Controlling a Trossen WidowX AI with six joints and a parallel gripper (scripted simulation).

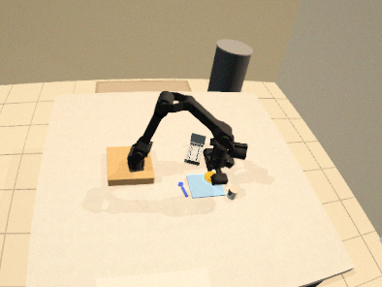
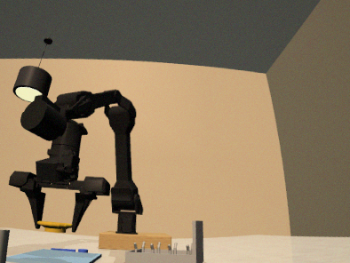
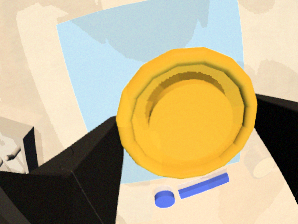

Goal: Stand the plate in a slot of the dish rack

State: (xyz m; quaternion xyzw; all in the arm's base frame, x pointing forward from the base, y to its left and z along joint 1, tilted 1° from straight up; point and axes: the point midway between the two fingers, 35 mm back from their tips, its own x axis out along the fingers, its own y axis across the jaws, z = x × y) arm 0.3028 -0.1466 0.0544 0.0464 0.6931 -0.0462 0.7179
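The gripper (image 2: 55, 227), fingers spread wide, is clamping the yellow plate (image 3: 186, 111) flat by its rim, holding it above the light-blue mat (image 1: 206, 186).

No text, label, brand, number or sign can be read in any of the three views; every surface that is shown is plain and unmarked.

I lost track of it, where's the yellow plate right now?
The plate is clamped flat in the gripper, lifted just above the blue mat, left of the dish rack in the exterior view.
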